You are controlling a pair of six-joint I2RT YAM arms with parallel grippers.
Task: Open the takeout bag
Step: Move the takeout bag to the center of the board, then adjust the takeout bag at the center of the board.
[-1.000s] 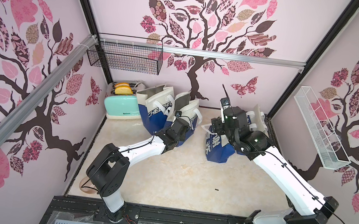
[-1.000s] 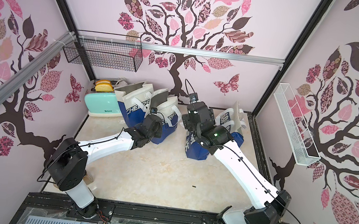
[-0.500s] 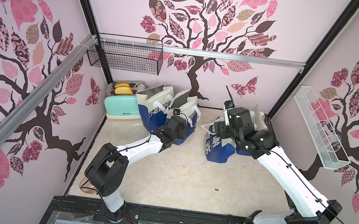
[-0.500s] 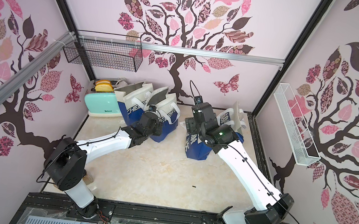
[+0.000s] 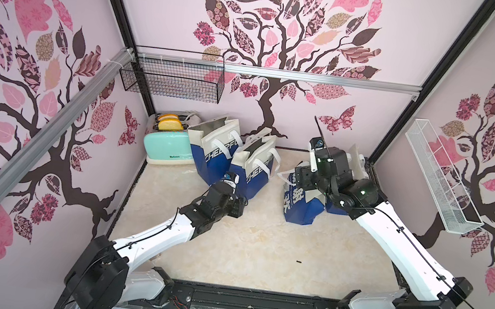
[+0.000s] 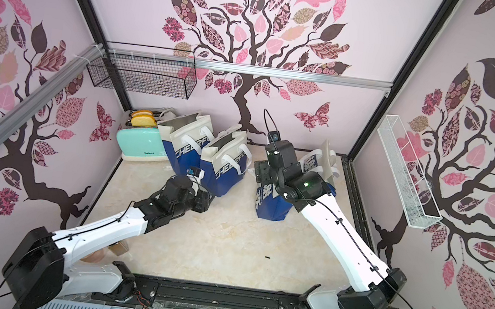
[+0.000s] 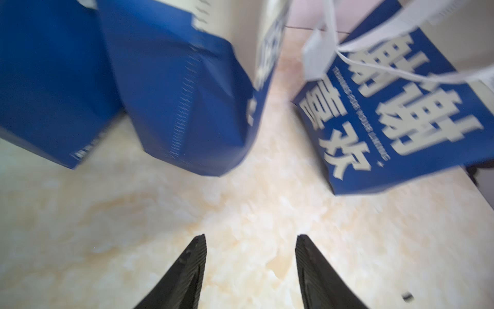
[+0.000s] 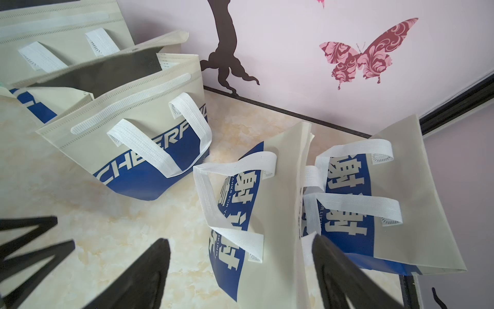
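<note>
A flat-folded blue and beige takeout bag (image 5: 300,202) (image 6: 268,204) (image 8: 227,259) with white characters stands right of centre. My right gripper (image 8: 240,239) (image 5: 301,176) hangs over it, open. The bag's upper edge and a white handle (image 8: 235,238) lie between the jaws, not pinched. My left gripper (image 7: 250,238) (image 5: 237,206) (image 6: 203,201) is open and holds nothing. It sits low over the table, just in front of an opened "CHEERFUL" bag (image 5: 256,166) (image 7: 187,107) (image 8: 149,149). The left wrist view also shows the flat bag (image 7: 374,120).
A second flat bag (image 8: 387,187) (image 5: 356,155) leans behind the first, near the right wall. Another open bag (image 5: 213,144) and a mint toaster (image 5: 167,150) stand at the back left. A black wire basket (image 5: 171,80) and a white one (image 5: 440,179) hang on the walls.
My left gripper's jaws have opened wider and it has drawn back from the opened bag toward the front of the table. The right arm has barely shifted over the flat bag.
</note>
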